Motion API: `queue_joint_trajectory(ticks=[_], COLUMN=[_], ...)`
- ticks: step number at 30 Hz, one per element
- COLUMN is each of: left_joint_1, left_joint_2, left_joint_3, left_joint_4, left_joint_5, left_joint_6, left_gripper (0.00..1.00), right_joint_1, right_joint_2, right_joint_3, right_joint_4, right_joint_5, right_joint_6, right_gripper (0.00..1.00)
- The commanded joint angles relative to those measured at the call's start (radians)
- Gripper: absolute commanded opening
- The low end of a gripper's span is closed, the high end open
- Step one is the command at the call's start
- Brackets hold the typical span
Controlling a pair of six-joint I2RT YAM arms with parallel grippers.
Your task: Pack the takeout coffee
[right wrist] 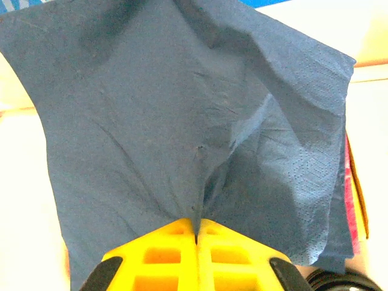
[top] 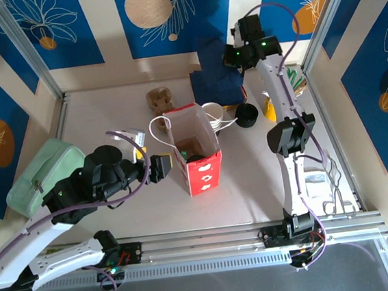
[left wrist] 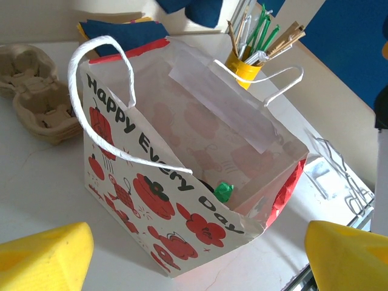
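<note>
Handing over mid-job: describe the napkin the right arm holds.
From the red-and-white paper bag at centre, look beyond it, slightly right. There the right gripper, jaws shut, pinches a dark blue napkin. It hangs crumpled in the air, unlike the flat blue stack nearby.

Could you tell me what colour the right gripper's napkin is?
Dark blue; the napkin shows best in the right wrist view.
</note>
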Motion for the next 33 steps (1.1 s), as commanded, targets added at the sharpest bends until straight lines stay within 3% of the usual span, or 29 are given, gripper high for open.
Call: queue_joint_trajectory(ticks=[1, 8, 15, 20, 25, 33], left_joint_1=[-0.004, -0.004, -0.004, -0.004, -0.004, -0.004], left_joint_2=[-0.023, -0.057, -0.078, -0.081, -0.080, -0.093], left_joint_3=[-0.022, -0.057, -0.081, -0.083, -0.104, -0.161], left_joint_4=[0.017, 0.041, 0.043, 0.041, 0.081, 0.160], left_joint_5=[0.001, 0.021, 0.030, 0.045, 0.062, 0.075], left_joint_6=[0.012, 0.008, 0.000, 0.008, 0.015, -0.011], left_gripper=[0.90, 0.90, 0.90, 0.90, 0.90, 0.89], right_joint_1=[-0.018, -0.031, -0.025, 0.003, 0.120, 0.354], right_joint_2=[-0.116, -0.261, -0.479, -0.593, -0.731, -0.874], right_joint_3=[-0.005, -0.043, -0.278, -0.388, -0.574, -0.805], right_joint_4=[-0.064, -0.153, -0.075, -0.047, 0.049, 0.111], right_joint_5=[-0.156, -0.377, -0.651, -0.768, -0.738, -0.449], right_joint_6=[0.047, 0.108, 0.249, 0.326, 0.376, 0.374], right_gripper=[0.00, 0.00, 0.00, 0.02, 0.00, 0.00])
